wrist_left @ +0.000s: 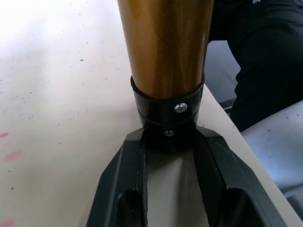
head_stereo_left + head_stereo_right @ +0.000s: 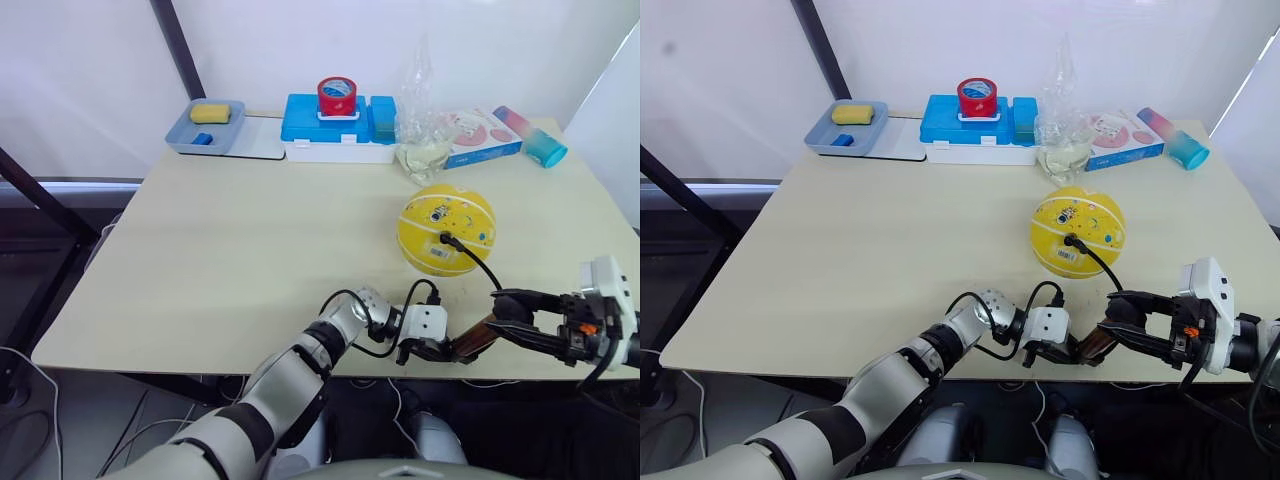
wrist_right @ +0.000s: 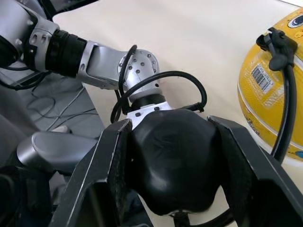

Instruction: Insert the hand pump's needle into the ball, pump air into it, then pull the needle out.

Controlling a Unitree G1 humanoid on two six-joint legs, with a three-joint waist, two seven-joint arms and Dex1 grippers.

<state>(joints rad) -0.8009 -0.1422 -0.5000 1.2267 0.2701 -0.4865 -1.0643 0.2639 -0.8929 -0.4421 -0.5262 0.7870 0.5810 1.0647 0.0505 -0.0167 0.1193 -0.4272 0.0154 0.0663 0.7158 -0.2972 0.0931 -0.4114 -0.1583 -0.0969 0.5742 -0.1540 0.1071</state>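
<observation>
Evidently the needle is already seated: the hose (image 2: 478, 262) runs from the ball (image 2: 446, 229), which sits toward the table's (image 2: 230, 260) right side, down to the hand pump (image 2: 476, 339) held across the near edge between both arms. The left gripper (image 2: 436, 350) has its 2 jaws clamped on the black cap at one end of the bronze barrel; the right gripper (image 2: 517, 318) has its jaws closed around the black handle at the other end.

Pumping well, I judge, means keeping the left arm fixed as an anchor and driving the handle straight along the barrel's axis, with strokes gentle enough that the hose never tugs the ball or levers the needle sideways.

From the left wrist, the collar (image 1: 166, 109) and its 2 screws show, wedged between the fingers (image 1: 124, 182). From the right wrist, the rounded handle (image 3: 173, 158) fills the jaws, and the hose connector (image 3: 278, 45) is seen entering the ball beside a barcode label.
</observation>
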